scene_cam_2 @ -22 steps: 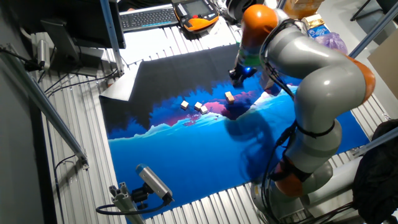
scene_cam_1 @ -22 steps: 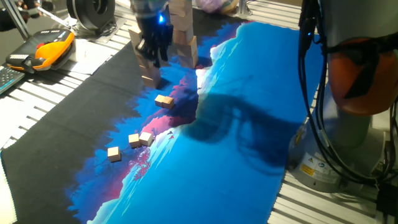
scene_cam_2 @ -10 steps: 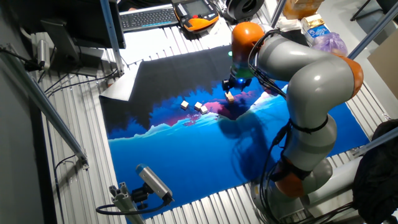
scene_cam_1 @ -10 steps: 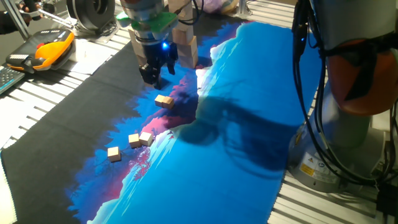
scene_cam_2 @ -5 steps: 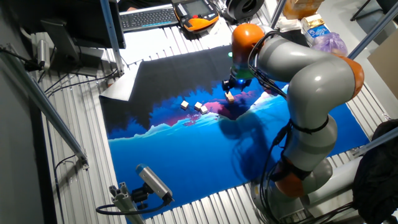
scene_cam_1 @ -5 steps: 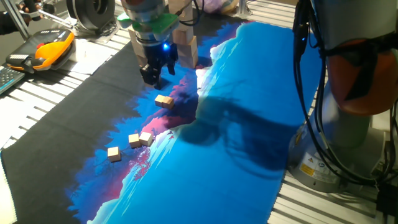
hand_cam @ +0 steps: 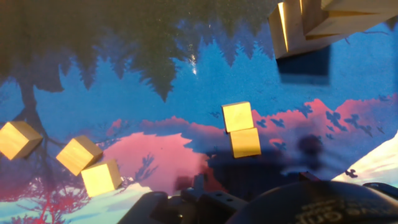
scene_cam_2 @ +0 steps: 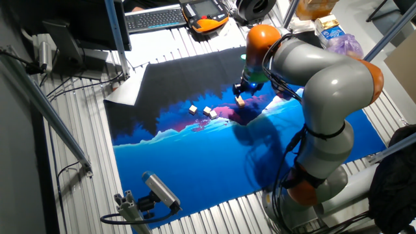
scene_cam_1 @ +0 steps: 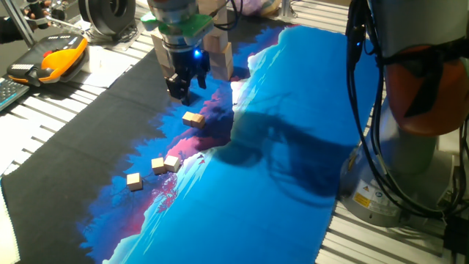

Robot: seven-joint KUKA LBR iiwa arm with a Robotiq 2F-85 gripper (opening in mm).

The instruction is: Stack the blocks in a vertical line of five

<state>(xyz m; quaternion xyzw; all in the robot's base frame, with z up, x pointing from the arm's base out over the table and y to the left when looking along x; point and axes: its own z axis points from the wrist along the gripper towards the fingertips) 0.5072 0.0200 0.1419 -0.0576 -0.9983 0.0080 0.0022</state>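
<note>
My gripper (scene_cam_1: 180, 94) hangs low over the mat, just behind a tan block (scene_cam_1: 193, 119); its dark fingers look wide apart with nothing between them. In the other fixed view the gripper (scene_cam_2: 242, 90) is right above that block (scene_cam_2: 240, 101). In the hand view the block (hand_cam: 237, 116) shows as two tan squares touching, and I cannot tell if it is one cube or two. Three more blocks lie to the left: one (scene_cam_1: 134, 180) alone and two (scene_cam_1: 165, 163) touching. They also show in the hand view (hand_cam: 79, 154). My fingertips just show at the bottom edge of the hand view.
A tower of larger pale wooden blocks (scene_cam_1: 218, 51) stands right behind the gripper and shows in the hand view (hand_cam: 305, 25). An orange pendant (scene_cam_1: 51, 59) and a keyboard (scene_cam_2: 153, 18) lie beyond the mat. The arm's base (scene_cam_1: 410, 147) stands at the mat's right edge.
The gripper has left the stack at the back and come down and forward towards the single block. In the last second it has barely moved. No block has moved.
</note>
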